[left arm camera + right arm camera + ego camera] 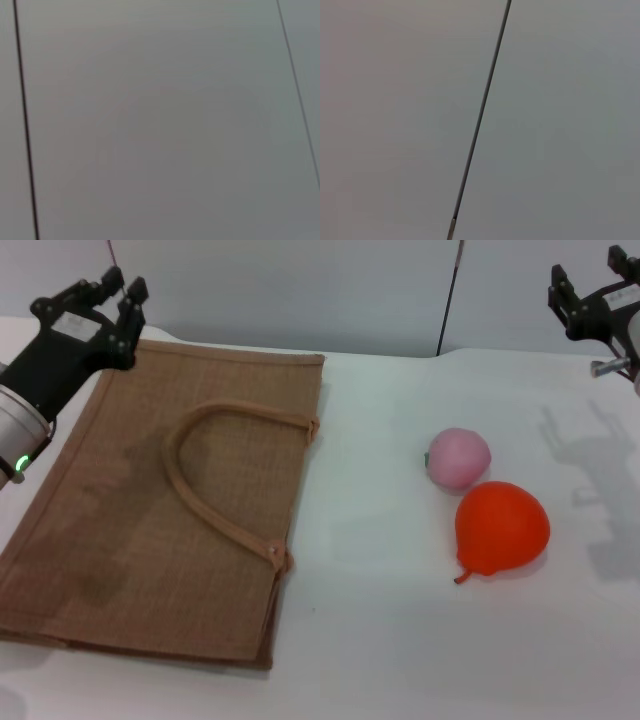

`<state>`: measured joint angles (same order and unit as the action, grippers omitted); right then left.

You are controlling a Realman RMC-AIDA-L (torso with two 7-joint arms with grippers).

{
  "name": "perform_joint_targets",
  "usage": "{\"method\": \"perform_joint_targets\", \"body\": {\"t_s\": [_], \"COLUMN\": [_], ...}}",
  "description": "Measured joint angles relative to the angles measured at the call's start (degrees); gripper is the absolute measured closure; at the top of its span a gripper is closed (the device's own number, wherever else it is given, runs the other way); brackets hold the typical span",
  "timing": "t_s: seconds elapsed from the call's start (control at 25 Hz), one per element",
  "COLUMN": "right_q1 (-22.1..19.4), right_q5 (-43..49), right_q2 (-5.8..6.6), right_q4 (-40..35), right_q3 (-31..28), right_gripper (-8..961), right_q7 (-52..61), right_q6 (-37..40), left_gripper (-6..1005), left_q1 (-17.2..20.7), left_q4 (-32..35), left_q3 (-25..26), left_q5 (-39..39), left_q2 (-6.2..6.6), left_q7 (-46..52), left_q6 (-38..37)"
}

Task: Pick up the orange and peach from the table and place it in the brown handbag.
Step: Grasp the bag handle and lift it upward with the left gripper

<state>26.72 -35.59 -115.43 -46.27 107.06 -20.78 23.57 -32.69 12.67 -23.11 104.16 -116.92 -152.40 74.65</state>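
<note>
White table (380, 640) | jute handbag (120, 540) flat, frame left, mouth unopened | peach (458, 457) touching orange (502, 528) center-right | left gripper (115, 302) upper-left, right gripper (580, 295) upper-right, both raised/parked, finger gap: left can't tell, right part open

The right gripper (597, 288) was cut off by the head view's right edge, but its fingers could be seen apart. The left gripper (98, 302) showed only from behind, its arm running off the left edge. The brown handbag (160, 510) lost its near left corner to that edge; its second handle was perhaps underneath, hidden.
</note>
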Motion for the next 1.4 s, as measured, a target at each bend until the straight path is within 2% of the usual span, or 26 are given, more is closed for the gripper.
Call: {"method": "perform_joint_targets", "body": {"t_s": [0.84, 0.96, 1.04, 1.2, 1.4], "right_q1": [0.4, 0.31, 0.26, 0.38, 0.44], "right_q5": [0.0, 0.0, 0.0, 0.0, 0.0], "right_q2": [-0.06, -0.01, 0.0, 0.01, 0.03], "right_q4": [0.66, 0.68, 0.68, 0.67, 0.66], "right_q3": [-0.01, 0.07, 0.11, 0.1, 0.16], "right_gripper": [308, 308, 308, 308, 308], "right_q7": [0.05, 0.04, 0.05, 0.05, 0.05], "right_q6": [0.08, 0.08, 0.06, -0.09, -0.14], "left_gripper": [736, 736, 736, 735, 716], "left_q1": [0.1, 0.12, 0.76, 1.15, 0.06], "left_q4": [0.96, 5.36, 12.57, 21.61, 28.24], "left_q3": [-0.05, -0.08, -0.09, -0.09, -0.09], "left_q5": [-2.83, -6.04, -11.34, -19.69, -31.57], "left_q2": [0.38, 0.49, 0.4, 0.06, 0.31], "left_q7": [4.97, 10.4, 21.52, 33.93, 46.26], "left_q6": [-0.64, -1.32, -1.24, -0.48, -0.32]}}
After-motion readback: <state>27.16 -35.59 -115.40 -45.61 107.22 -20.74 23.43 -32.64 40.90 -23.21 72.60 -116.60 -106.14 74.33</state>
